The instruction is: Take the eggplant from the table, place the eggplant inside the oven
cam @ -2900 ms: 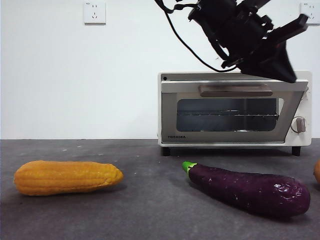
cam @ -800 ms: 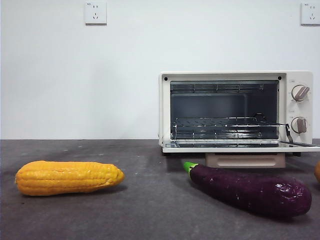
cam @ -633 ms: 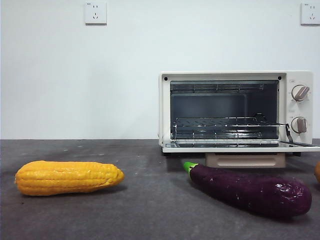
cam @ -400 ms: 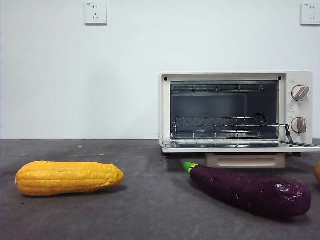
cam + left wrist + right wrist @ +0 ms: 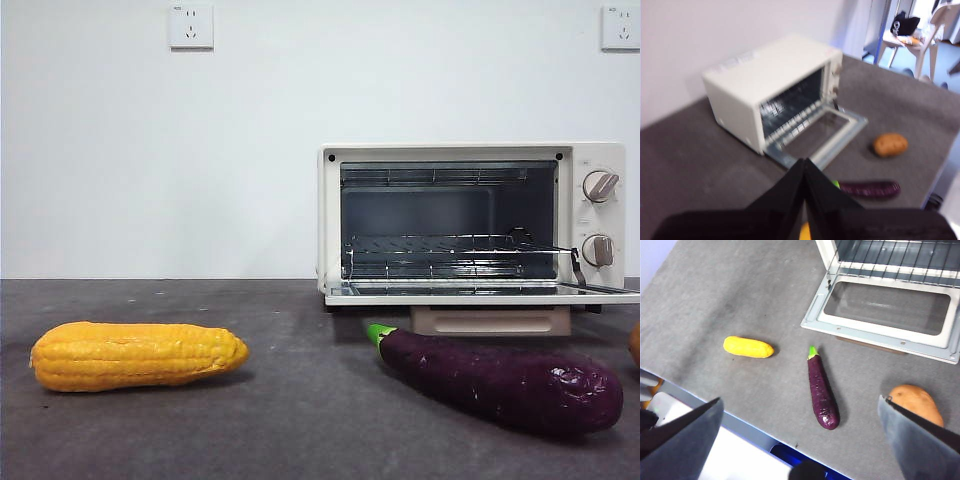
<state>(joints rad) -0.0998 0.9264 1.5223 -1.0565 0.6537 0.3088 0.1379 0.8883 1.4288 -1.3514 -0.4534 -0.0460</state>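
The glossy dark-purple eggplant lies flat on the grey table, green stem tip toward the oven. The oven's glass door hangs fully open just behind the eggplant, and the wire rack shows inside. No arm appears in the front view. My right gripper hovers high above the eggplant, open wide and empty. My left gripper is shut on nothing, high up and well back from the oven and the eggplant.
A yellow corn cob lies at the left of the table. A brown potato sits right of the eggplant, near the open door. The table's front edge runs close to the corn.
Three seconds ago an arm was at the top of the oven's partly lowered door. The door now lies fully open and the arm has left the front view. Eggplant and corn have not moved.
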